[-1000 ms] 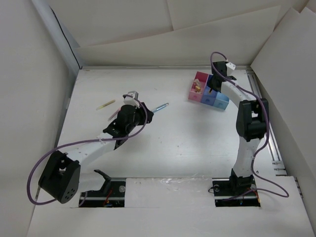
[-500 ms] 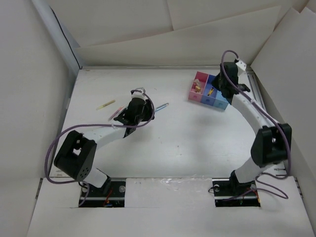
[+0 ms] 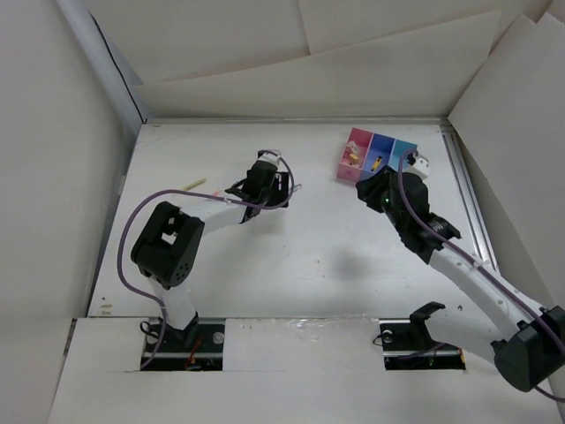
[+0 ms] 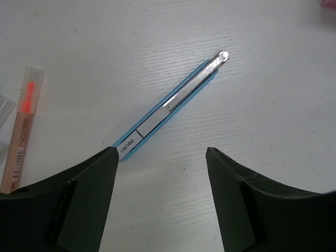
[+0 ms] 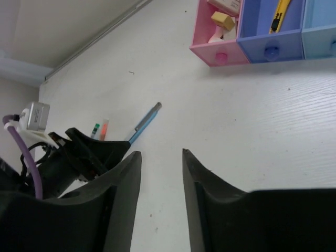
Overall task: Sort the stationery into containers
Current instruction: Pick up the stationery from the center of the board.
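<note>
The left fingers (image 4: 105, 168) have spread apart and closed in on the light-blue cutter (image 4: 170, 107), loose on the surface and pointing to 1 o'clock, while the right fingers (image 5: 131, 173), apart and empty, have drawn back from the containers (image 5: 210, 52) toward 6 o'clock: pickup likely next.

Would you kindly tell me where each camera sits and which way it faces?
Top external: above and behind the bases, looking down on the table; left arm and right arm show.
Left wrist: on the left arm, facing straight down at the blue cutter; the left tool shows.
Right wrist: low, facing across the table toward the bins; the right tool shows.
Both wrist views share the blue cutter.
</note>
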You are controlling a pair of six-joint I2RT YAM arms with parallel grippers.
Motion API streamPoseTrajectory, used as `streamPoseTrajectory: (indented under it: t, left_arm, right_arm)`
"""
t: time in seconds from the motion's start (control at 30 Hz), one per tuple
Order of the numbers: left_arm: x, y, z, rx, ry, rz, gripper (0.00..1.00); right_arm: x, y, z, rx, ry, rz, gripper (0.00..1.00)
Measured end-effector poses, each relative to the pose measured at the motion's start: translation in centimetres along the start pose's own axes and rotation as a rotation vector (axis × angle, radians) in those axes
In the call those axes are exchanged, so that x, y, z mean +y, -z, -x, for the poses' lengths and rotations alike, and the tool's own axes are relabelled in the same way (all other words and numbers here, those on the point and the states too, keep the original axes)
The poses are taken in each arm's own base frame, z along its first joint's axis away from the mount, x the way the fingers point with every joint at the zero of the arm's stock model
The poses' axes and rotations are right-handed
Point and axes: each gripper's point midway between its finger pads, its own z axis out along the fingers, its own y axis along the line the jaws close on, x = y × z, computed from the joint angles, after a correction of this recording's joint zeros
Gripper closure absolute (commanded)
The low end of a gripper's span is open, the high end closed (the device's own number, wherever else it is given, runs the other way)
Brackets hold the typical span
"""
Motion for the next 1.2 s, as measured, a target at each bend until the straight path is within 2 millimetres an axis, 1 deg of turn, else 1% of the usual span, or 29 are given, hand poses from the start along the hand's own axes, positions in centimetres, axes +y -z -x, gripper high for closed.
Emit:
streamPoseTrajectory:
  t: [0.1, 0.2, 0.27, 0.33, 0.37, 0.43, 0.5, 0.53, 0.67, 0.7, 0.77, 0.87, 1.03, 1.07, 1.17, 1.2]
  left_arm:
    - [0.1, -1.1, -0.8, 0.035, -0.04, 0.006, 0.35]
    - [0.3, -1.3, -1.3, 0.059, -0.062, 0.011, 0.34]
    - [0.4, -1.3, -1.2, 0.064, -0.077, 0.013, 0.32]
    - [0.3, -1.2, -0.7, 0.059, -0.091, 0.012, 0.31]
    - [0.2, -1.2, -0.4, 0.056, -0.098, 0.011, 0.31]
    - [0.0, -1.5, 0.2, 0.047, -0.111, 0.009, 0.3]
    - [-0.1, -2.1, 0.2, 0.051, -0.125, 0.01, 0.29]
    - [0.0, -2.5, 0.0, 0.059, -0.132, 0.012, 0.29]
    - [0.6, -4.2, -2.2, 0.134, -0.159, 0.035, 0.29]
    - [0.7, -4.6, -2.0, 0.13, -0.17, 0.049, 0.29]
    - [0.4, -4.9, -1.5, 0.132, -0.171, 0.042, 0.29]
    - [0.4, -5.2, -1.5, 0.143, -0.176, 0.046, 0.29]
    - [0.5, -5.4, -1.5, 0.148, -0.183, 0.057, 0.4]
    - [0.5, -5.4, -1.4, 0.148, -0.184, 0.058, 0.47]
    - [0.5, -5.5, -1.4, 0.146, -0.186, 0.061, 0.56]
    - [0.5, -5.5, -1.4, 0.145, -0.185, 0.06, 0.61]
  right_arm:
    - [-0.8, 0.5, -0.2, -0.012, -0.001, -0.002, 0.5]
    - [-1.4, 0.4, -0.8, -0.004, 0.0, -0.008, 0.45]
    - [-1.7, 0.4, -1.2, 0.006, 0.002, -0.009, 0.43]
    - [-1.9, 0.5, -1.6, 0.014, 0.003, -0.007, 0.42]
    - [-2.0, 0.5, -1.7, 0.016, 0.003, -0.004, 0.42]
    - [-1.8, 0.7, -1.7, 0.016, 0.001, 0.007, 0.38]
    - [-1.5, 0.8, -1.5, 0.01, -0.004, 0.021, 0.35]
    - [-1.4, 0.8, -1.4, 0.008, -0.006, 0.027, 0.35]
    - [-1.0, 1.0, -1.3, 0.006, -0.01, 0.047, 0.33]
    - [-0.9, 1.1, -1.2, 0.006, -0.011, 0.052, 0.33]
    - [-0.8, 1.1, -1.2, 0.005, -0.012, 0.057, 0.33]
    - [-0.7, 1.1, -1.2, 0.009, -0.013, 0.061, 0.33]
    - [-0.7, 1.2, -1.0, 0.005, -0.016, 0.066, 0.33]
    - [-0.7, 1.2, -1.0, 0.005, -0.017, 0.067, 0.33]
    - [-0.6, 1.3, -0.9, 0.003, -0.017, 0.069, 0.33]
    - [-0.6, 1.3, -0.9, 0.002, -0.018, 0.068, 0.33]
